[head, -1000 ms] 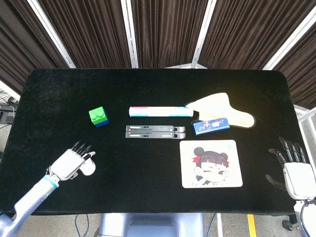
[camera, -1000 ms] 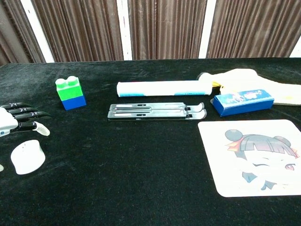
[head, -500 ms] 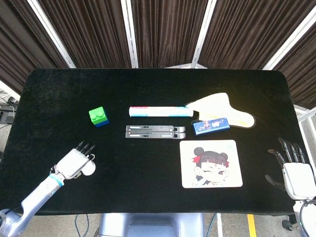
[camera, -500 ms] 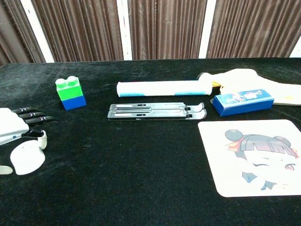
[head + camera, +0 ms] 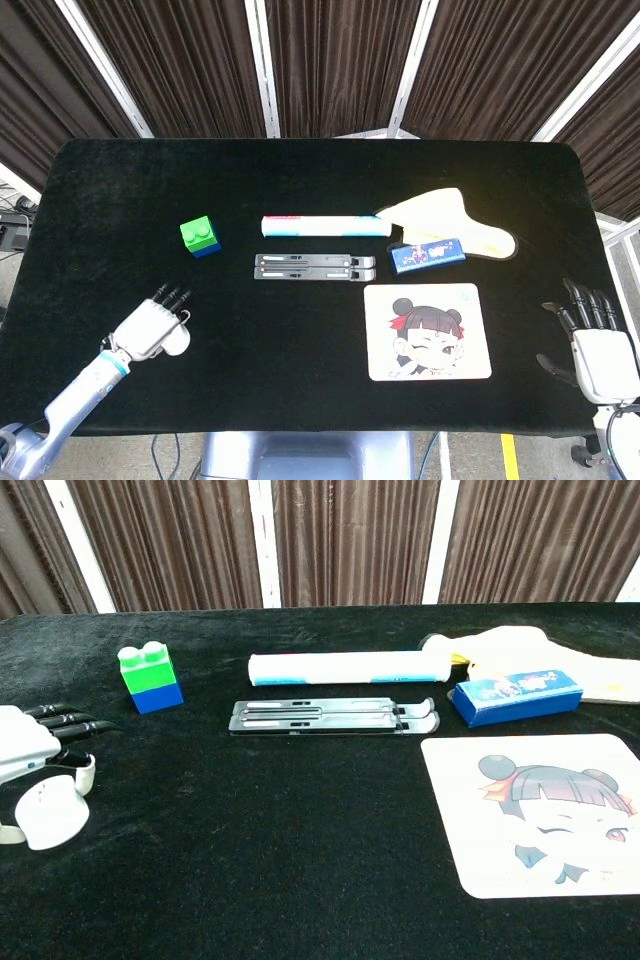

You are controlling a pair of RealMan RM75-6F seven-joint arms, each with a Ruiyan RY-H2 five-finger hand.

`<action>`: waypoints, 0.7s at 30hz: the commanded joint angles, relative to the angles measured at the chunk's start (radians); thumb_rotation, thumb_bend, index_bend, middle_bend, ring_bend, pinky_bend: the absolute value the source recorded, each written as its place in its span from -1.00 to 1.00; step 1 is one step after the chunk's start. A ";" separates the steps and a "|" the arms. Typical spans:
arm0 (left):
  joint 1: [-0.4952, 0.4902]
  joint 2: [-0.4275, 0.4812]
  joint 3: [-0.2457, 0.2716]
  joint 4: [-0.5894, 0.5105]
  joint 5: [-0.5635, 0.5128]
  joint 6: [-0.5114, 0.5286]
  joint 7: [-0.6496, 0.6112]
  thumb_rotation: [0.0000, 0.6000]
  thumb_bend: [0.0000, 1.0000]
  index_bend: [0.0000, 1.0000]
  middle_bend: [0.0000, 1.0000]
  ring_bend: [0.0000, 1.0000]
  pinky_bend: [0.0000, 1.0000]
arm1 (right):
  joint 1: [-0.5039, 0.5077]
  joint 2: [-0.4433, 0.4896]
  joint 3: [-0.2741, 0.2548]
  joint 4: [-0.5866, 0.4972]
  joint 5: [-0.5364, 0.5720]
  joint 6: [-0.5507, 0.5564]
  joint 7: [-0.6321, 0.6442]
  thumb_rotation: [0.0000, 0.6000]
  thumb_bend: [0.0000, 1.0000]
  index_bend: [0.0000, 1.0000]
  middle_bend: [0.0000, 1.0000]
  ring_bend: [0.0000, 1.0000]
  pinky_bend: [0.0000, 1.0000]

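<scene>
The left hand (image 5: 25, 750) hovered low at the near left of the surface (image 5: 300, 340), right over the small white mouse (image 5: 45, 812). Its dark fingers (image 5: 75, 726) lay spread above the mouse, thumb curling round its far side, closing on it. The mouse sat just beneath and nearward of those fingers. The right hand (image 5: 600, 350) hung well apart just inside the right edge, fingers splayed and empty.

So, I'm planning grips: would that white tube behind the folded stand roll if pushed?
Probably. The white tube looks round and lies on its side on flat black cloth, so a sideways nudge may roll it. It looks light, perhaps rolled paper, so likely crushable.
</scene>
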 commanded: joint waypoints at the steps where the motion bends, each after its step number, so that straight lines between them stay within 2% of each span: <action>1: -0.002 0.010 -0.011 -0.025 -0.010 0.010 0.020 1.00 -0.51 0.04 -1.00 -1.00 -1.00 | 0.000 0.000 0.002 -0.001 0.002 0.000 -0.002 1.00 -0.73 -0.51 -1.00 -1.00 -1.00; 10: -0.043 0.017 -0.058 -0.108 -0.051 -0.011 0.077 1.00 -0.51 0.04 -1.00 -1.00 -1.00 | 0.001 0.000 0.005 0.002 0.011 -0.004 0.002 1.00 -0.73 -0.51 -1.00 -1.00 -1.00; 21: -0.165 -0.038 -0.126 -0.098 -0.048 -0.088 0.118 1.00 -0.51 0.04 -1.00 -1.00 -1.00 | 0.004 0.004 0.021 0.011 0.046 -0.017 0.012 1.00 -0.73 -0.51 -1.00 -1.00 -1.00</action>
